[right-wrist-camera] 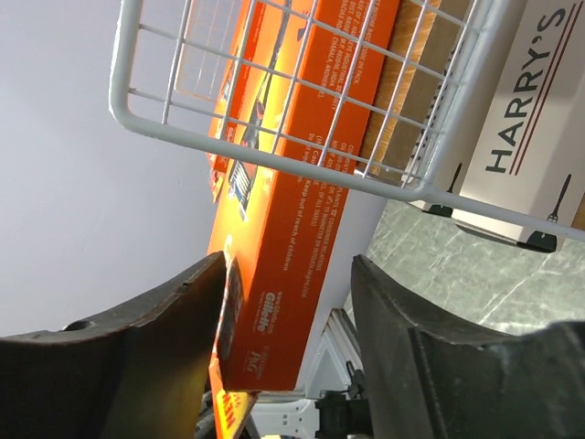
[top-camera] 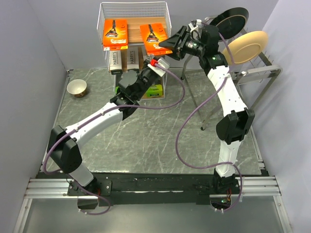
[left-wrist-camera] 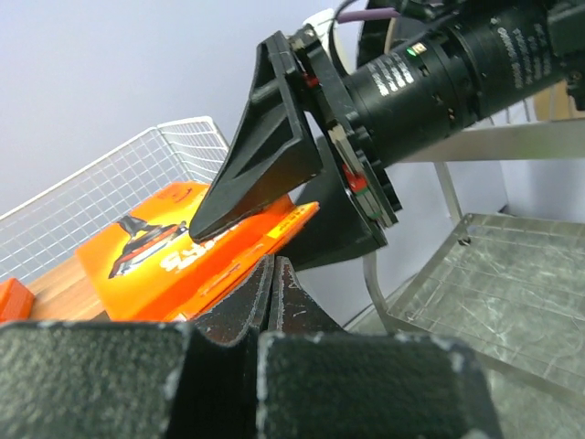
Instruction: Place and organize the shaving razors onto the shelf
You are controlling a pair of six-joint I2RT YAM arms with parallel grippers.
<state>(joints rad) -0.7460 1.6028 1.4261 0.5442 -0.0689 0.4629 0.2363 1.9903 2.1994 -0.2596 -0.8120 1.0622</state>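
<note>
The white wire shelf [top-camera: 133, 9] stands at the back centre. Two orange razor packs lie on its top tier, one on the left [top-camera: 115, 34] and one on the right [top-camera: 152, 36]. White HARRY'S boxes [top-camera: 115, 62] sit on the tier below, also seen in the right wrist view [right-wrist-camera: 535, 119]. A black and lime-green box [top-camera: 154, 91] sits low. My right gripper [top-camera: 168, 44] is open, its jaws on either side of the right orange pack's overhanging end [right-wrist-camera: 292, 201]; one finger touches it. My left gripper [left-wrist-camera: 272, 274] is shut and empty, just below that pack [left-wrist-camera: 155, 256].
A small bowl [top-camera: 77, 88] sits on the table at the left. A grey metal dish rack [top-camera: 260, 73] stands right of the shelf and holds a black plate [top-camera: 232, 19] and a beige plate [top-camera: 248, 46]. The two arms are close together at the shelf's right front corner.
</note>
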